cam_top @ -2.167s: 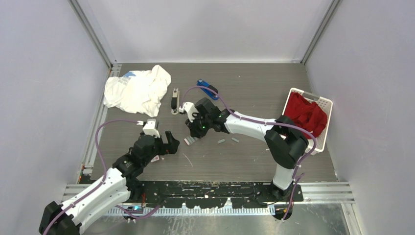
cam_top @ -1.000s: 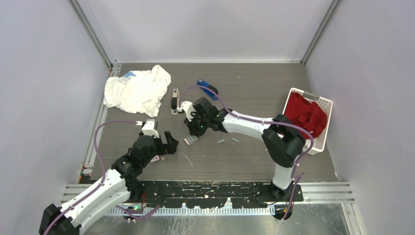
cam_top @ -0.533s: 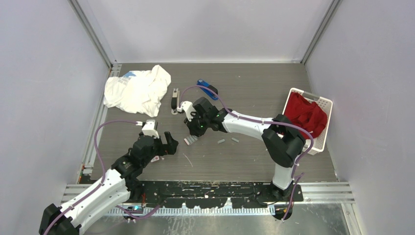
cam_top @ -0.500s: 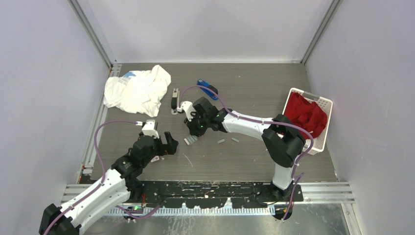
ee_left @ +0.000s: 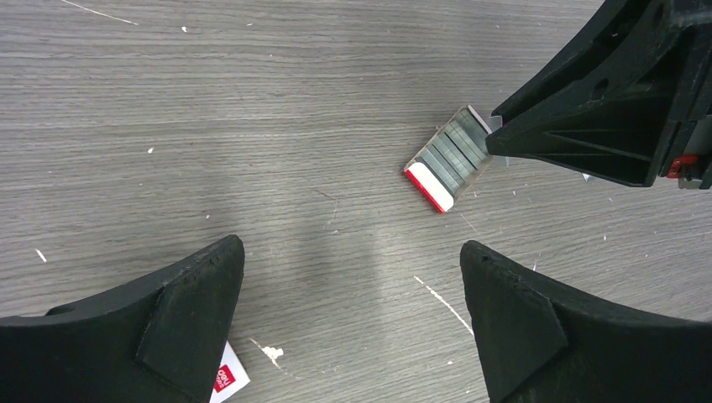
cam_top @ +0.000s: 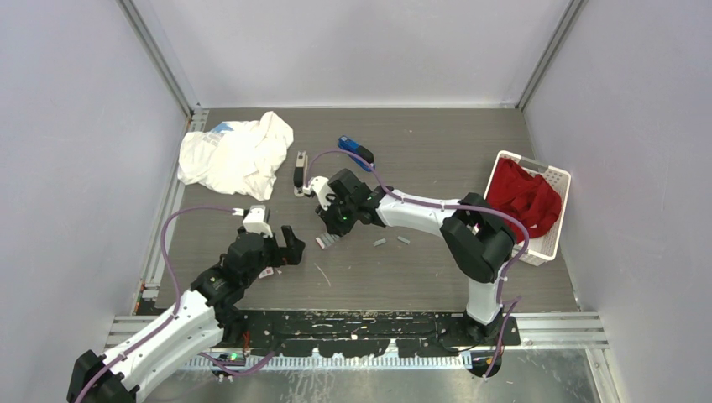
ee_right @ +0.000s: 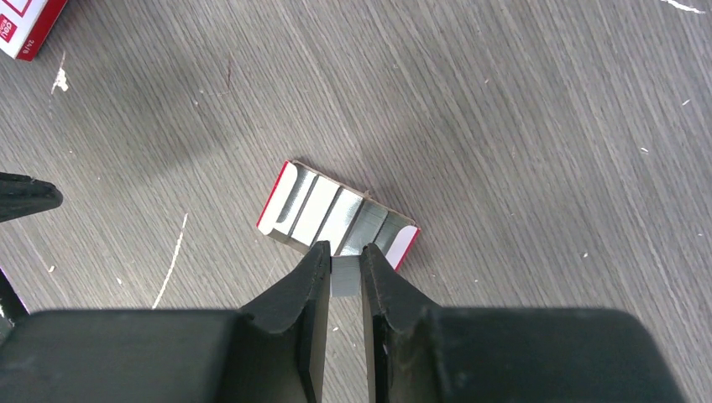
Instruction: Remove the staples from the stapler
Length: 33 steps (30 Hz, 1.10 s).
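My right gripper is shut on a short silvery-grey strip of staples, held just over a small open white-and-red box with more strips in it. In the top view that gripper hangs over the box at mid-table. Two loose staple strips lie to its right. A grey-and-black stapler lies behind it, and a blue stapler lies further back. My left gripper is open over bare wood, nothing between its fingers, left of the box.
A crumpled white cloth lies at the back left. A white basket with red cloth stands at the right edge. A second red-and-white box with a red logo lies near my left gripper.
The right arm's elbow has shifted slightly left; its gripper stays over the box with the strip. The left arm has not moved.
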### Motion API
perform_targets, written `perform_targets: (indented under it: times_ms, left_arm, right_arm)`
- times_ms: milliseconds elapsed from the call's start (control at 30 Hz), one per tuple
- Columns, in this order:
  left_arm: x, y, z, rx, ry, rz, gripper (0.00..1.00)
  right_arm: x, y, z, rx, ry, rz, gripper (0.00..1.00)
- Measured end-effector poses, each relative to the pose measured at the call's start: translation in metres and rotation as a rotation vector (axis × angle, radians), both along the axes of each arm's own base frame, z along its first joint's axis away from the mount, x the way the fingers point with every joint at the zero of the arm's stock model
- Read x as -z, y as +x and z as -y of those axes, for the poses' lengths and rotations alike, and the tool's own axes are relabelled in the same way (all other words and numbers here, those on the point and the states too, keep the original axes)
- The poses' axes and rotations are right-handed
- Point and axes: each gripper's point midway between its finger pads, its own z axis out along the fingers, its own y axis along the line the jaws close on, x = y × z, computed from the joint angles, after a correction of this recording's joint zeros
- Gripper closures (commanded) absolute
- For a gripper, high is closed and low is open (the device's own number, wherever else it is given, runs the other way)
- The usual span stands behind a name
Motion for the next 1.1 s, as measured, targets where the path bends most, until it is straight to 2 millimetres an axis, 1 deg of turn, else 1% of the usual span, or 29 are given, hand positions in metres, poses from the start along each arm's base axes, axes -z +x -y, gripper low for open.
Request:
perform_targets:
  times_ms: [533, 667, 1100]
  left_arm:
    - [0.0015, 0.0002, -0.0006, -0.003, 0.005, -0.004, 0.01]
    - [0.0015, 0.0002, -0.0007, -0.003, 0.005, -0.004, 0.01]
    - [0.0013, 0.0003, -0.0004, -0.003, 0.004, -0.004, 0.01]
  right_arm:
    - [0.0013, 0.0017, -0.0004, 0.059, -0.010, -0.003, 0.79]
    - [0.0054, 0.0020, 0.0005, 0.065, -0.019, -0.008, 0.79]
    - [0.0054, 0.0047, -0.0016, 0.072, -0.017, -0.006, 0.79]
